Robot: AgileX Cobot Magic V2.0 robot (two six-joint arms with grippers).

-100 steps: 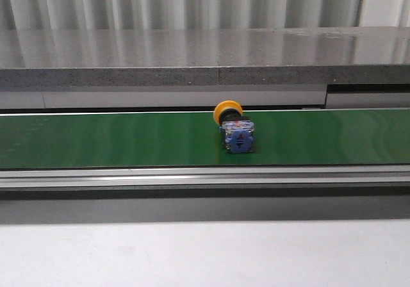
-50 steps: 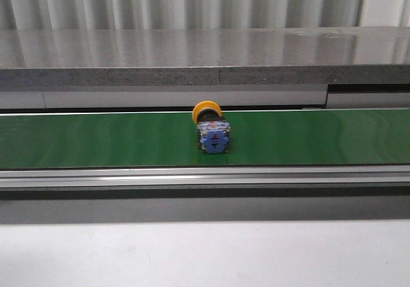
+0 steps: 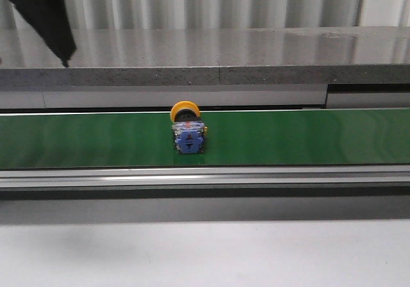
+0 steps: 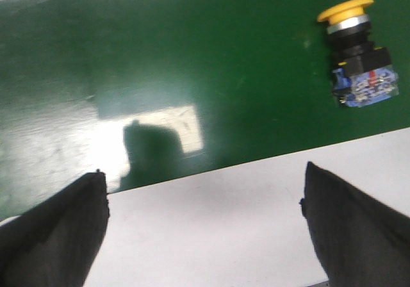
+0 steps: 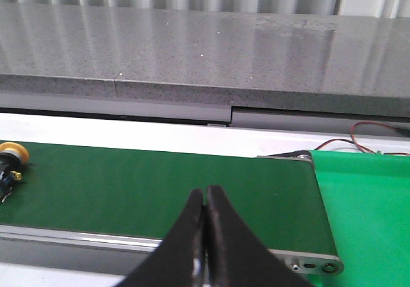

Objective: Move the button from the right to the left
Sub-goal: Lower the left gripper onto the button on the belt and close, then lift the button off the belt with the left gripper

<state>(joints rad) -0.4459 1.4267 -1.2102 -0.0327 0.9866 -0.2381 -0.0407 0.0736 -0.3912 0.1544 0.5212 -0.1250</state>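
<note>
Button (image 3: 186,129) is lying on its side on the green conveyor belt (image 3: 96,139), slightly left of the belt's middle in the front view. Long axis is running across the belt: round yellow mushroom cap facing the far edge, boxy blue-and-grey contact block facing the near rail (image 3: 205,177). Black collar is sitting between cap and block.

Belt surface is looking smooth and glossy, throwing back a bright patch of light in the left wrist view. Near rail is looking like brushed metal. Speckled grey stone-like slab (image 3: 205,59) is running behind the belt.

My left claw (image 4: 204,226) is hanging spread wide above the belt's edge, empty, button (image 4: 357,53) well apart from it. My right claw (image 5: 206,215) is sitting with fingers pressed together, pinching nothing, above the belt's end; beside it a lighter green mat (image 5: 365,204).
</note>
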